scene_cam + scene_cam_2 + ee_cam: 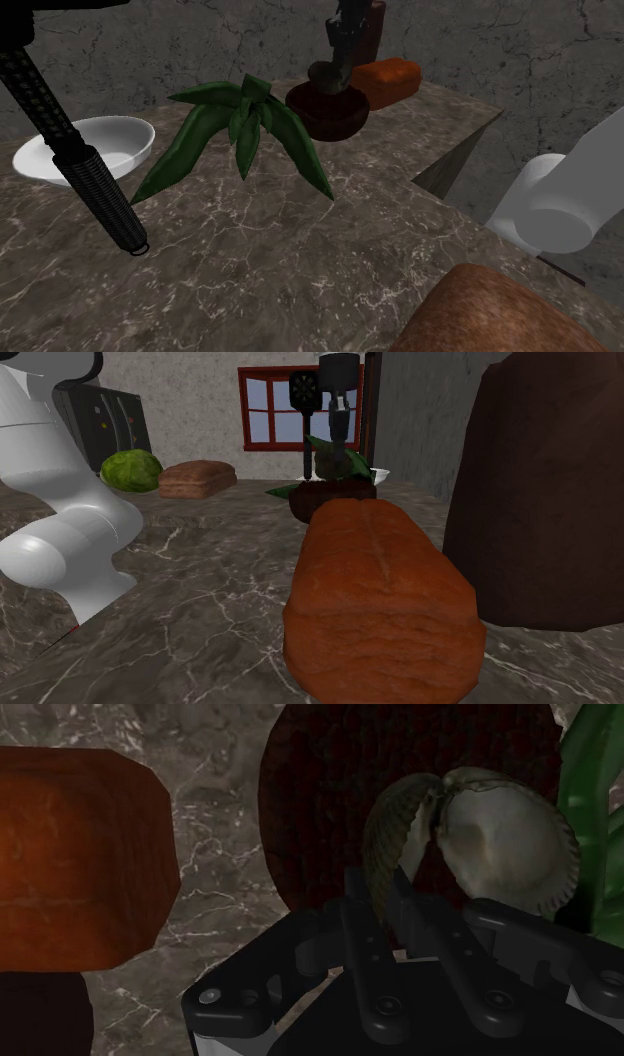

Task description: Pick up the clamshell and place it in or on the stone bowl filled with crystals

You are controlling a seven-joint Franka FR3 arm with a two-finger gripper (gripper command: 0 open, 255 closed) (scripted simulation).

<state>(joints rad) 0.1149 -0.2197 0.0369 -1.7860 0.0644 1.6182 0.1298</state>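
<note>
tool grips clamshell (over bowl)

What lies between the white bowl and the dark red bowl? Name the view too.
A green leafy plant lies between the white bowl and the dark red bowl, its leaves spreading towards both; the shoulder view shows it.

A dark marble counter, veined white, spreads out in dim light. In the shoulder view a cracked grey wall stands behind it from ten to two o'clock. In the second exterior view a red-framed window sits just short of twelve o'clock, its panes showing blue.
</note>
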